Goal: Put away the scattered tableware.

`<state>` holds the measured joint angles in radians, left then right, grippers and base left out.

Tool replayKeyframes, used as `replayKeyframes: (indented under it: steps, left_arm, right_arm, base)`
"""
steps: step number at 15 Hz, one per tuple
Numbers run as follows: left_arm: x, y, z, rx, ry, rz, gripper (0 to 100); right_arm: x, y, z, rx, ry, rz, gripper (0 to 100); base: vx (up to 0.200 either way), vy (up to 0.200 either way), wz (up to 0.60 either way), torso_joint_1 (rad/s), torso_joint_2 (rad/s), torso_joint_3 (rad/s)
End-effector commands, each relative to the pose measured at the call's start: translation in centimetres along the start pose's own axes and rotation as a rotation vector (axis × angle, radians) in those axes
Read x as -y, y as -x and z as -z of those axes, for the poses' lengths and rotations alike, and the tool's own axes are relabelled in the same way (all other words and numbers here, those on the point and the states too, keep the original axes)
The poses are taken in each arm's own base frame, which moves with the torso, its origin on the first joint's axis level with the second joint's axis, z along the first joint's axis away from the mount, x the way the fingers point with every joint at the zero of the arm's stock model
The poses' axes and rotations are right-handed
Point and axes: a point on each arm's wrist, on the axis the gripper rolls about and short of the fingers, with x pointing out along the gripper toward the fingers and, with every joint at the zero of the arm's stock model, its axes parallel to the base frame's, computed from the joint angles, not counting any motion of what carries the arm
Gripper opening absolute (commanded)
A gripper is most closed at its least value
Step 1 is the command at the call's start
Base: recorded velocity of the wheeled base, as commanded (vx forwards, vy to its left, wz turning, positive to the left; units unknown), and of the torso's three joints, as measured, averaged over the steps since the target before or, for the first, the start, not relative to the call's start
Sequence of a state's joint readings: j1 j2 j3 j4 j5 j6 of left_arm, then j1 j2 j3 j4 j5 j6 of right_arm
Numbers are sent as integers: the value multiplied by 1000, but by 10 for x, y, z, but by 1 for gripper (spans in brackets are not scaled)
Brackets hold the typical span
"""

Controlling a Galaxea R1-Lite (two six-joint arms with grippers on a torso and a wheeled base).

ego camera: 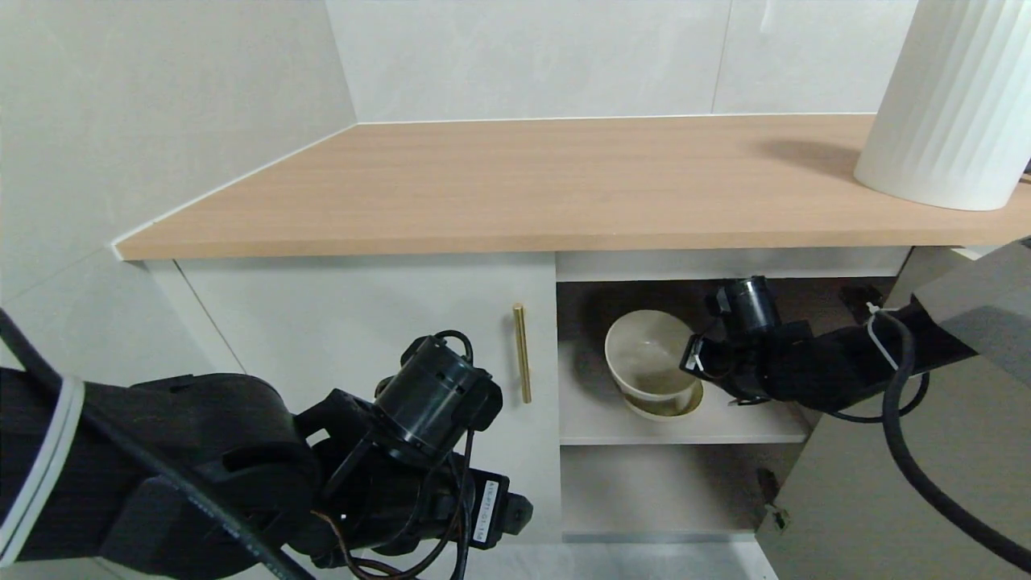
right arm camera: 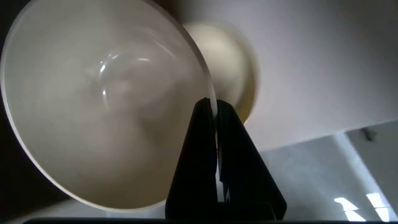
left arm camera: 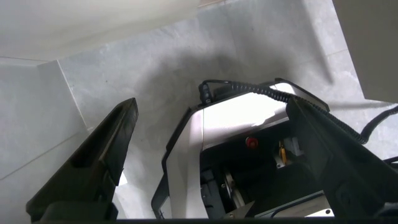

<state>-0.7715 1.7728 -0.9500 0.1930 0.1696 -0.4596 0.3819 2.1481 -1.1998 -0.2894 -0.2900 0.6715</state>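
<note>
On upper cabinet shelf (ego camera: 596, 419): cream bowl (ego camera: 648, 354), tipped off upright, axis leaning, mouth facing up and toward robot's left, rim pinched tight in right gripper (ego camera: 693, 360). Low before closed door (ego camera: 362, 322): left gripper (left arm camera: 210, 109), spread wide, holding nothing.

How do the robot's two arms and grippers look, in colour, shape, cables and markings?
The left arm and right arm are black with rounded joints. The left carries a white band and a white label; the right, a thick black cable and a white tie. The left gripper and right gripper have black tapering fingers.
</note>
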Motion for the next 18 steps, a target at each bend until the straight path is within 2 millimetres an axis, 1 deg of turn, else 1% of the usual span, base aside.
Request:
replayKeyframes:
  steps: [1, 6, 11, 18]
  left_arm:
    - [0, -1, 0, -2, 0, -2, 100]
    - [0, -1, 0, -4, 0, -2, 100]
    - [0, -2, 0, -5, 0, -3, 100]
    - [0, -2, 0, -5, 0, -3, 100]
  right_arm:
    - [5, -16, 4, -1, -4, 36, 0]
    - [8, -19, 5, -5, -1, 53, 0]
    - [11, -25, 10, -18, 7, 67, 0]
    - [12, -26, 11, -12, 12, 83, 0]
  base:
    - [0, 0, 0, 0, 0, 0]
    - [0, 0, 0, 0, 0, 0]
    - [0, 0, 0, 0, 0, 0]
    - [0, 0, 0, 0, 0, 0]
